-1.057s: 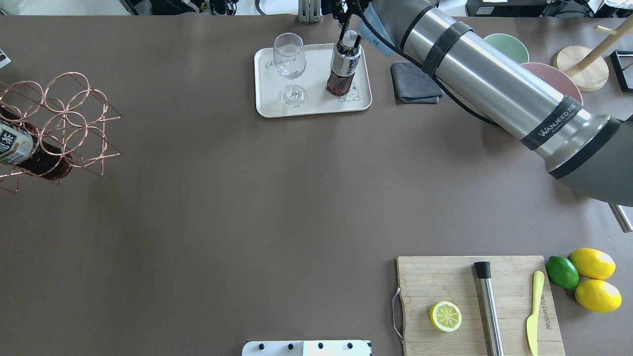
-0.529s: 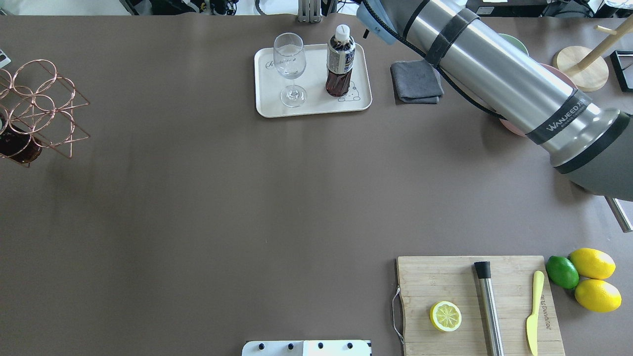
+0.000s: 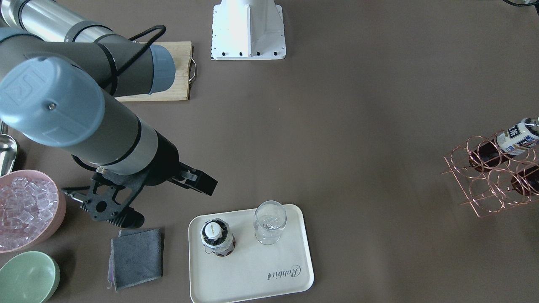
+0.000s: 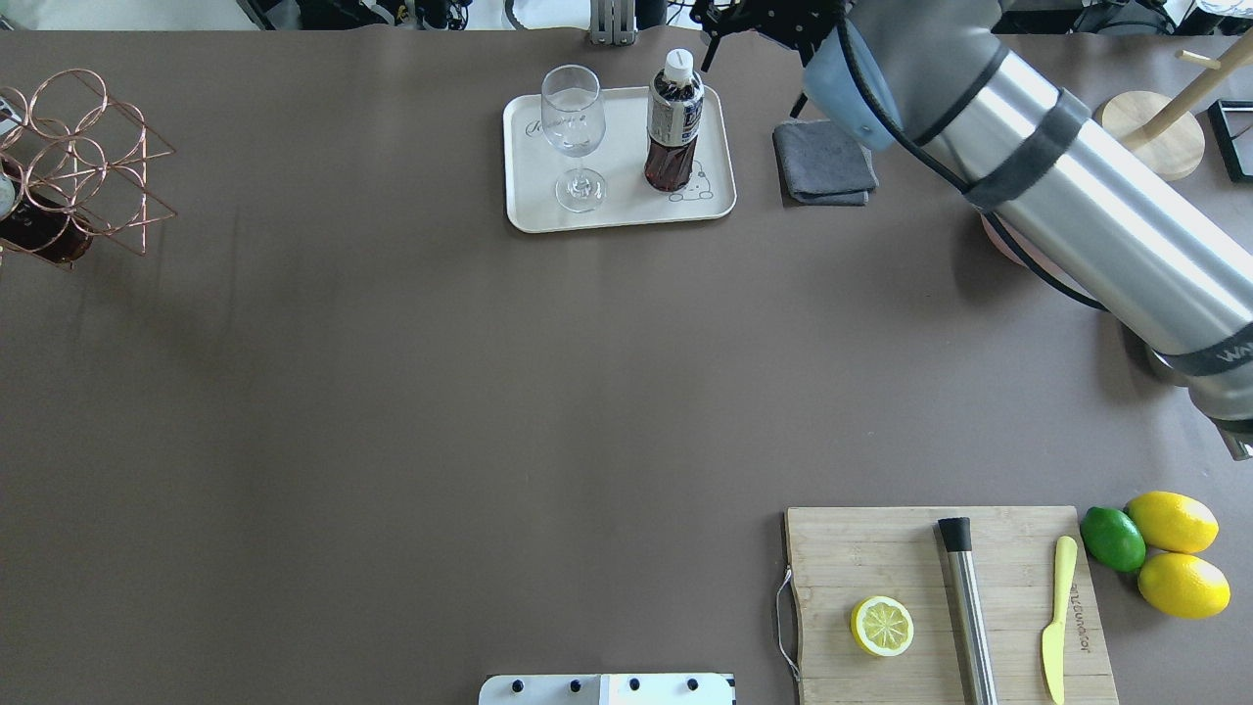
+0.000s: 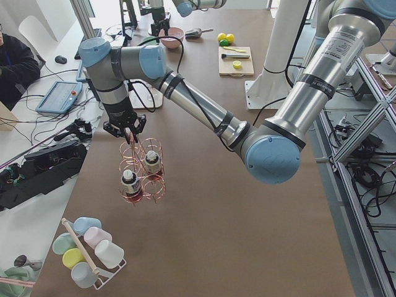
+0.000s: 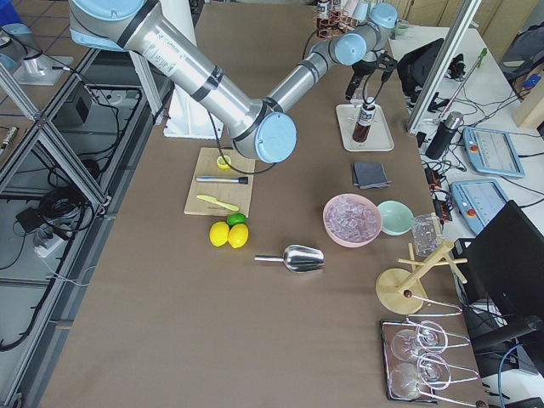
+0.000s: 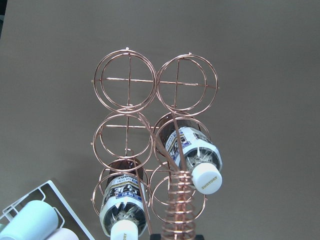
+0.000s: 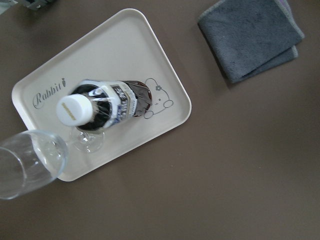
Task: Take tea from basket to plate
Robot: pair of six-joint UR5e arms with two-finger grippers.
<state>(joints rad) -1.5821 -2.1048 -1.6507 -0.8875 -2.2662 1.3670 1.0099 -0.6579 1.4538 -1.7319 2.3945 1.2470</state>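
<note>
The right gripper (image 3: 103, 206) had drawn back since the earlier frame, leaving the tea (image 4: 673, 122) upright on the plate (image 4: 626, 211) beside the wine glass (image 4: 575, 127), apparently delivered. Its jaws stood apart and empty. The left gripper (image 5: 127, 127) sat at the handle of the basket (image 4: 83, 157), presumably to steady it, and it was clamped on the handle.
</note>
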